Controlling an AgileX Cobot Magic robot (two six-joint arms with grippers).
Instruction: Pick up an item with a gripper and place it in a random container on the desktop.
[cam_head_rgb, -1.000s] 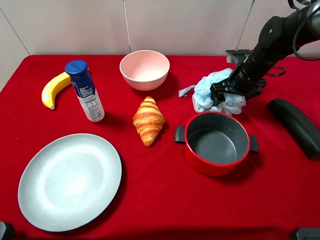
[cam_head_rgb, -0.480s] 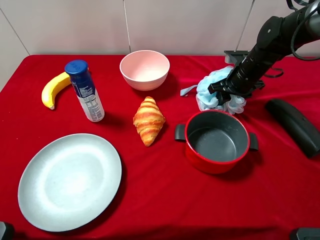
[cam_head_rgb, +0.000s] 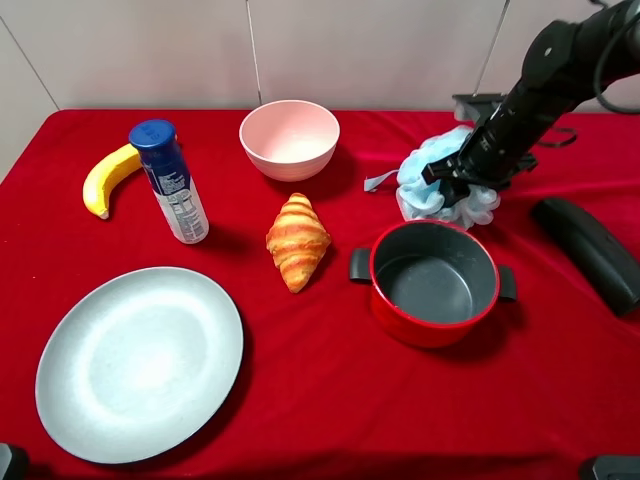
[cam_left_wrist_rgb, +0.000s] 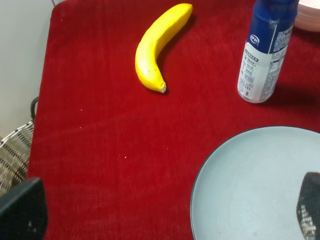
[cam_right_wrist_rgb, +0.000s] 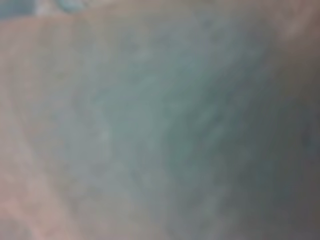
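Red tablecloth (cam_head_rgb: 320, 400) | right gripper (cam_head_rgb: 449, 176) clamps bath pouf (cam_head_rgb: 420, 188) | bottle (cam_head_rgb: 172, 190) label unreadable

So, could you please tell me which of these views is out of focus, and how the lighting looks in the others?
Right wrist view: entirely out of focus, only a pale blue-grey smear, probably the bath pouf right against the lens. Exterior high view: sharp, evenly lit, soft shadows beside the pink bowl and red pot. Left wrist view: sharp, no glare on the plate.

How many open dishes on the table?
3: pink bowl back centre, red pot right of centre, grey-blue plate front left. None seem hidden.
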